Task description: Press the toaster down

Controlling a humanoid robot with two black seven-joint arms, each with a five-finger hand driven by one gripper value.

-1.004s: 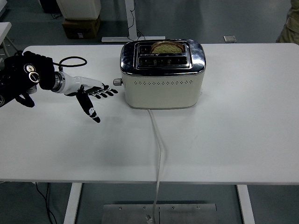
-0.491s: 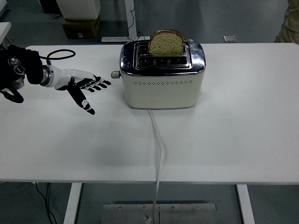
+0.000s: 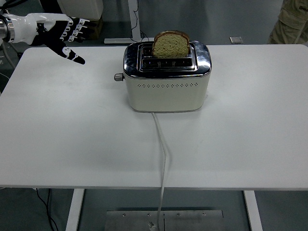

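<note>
The toaster [image 3: 167, 77] sits in the upper middle of the white table [image 3: 72, 139] with its bread [image 3: 171, 44] sticking up and its lever [image 3: 118, 77] up again after being pushed down, while the left hand [image 3: 60, 33], fingers spread and empty, is far off at the upper left.

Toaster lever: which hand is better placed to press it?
Left. The lever sticks out of the toaster on the left hand side; no right hand is in view.

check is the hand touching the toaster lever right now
No, the left hand hangs open over the table's far left corner, well apart from the lever on the toaster.
</note>
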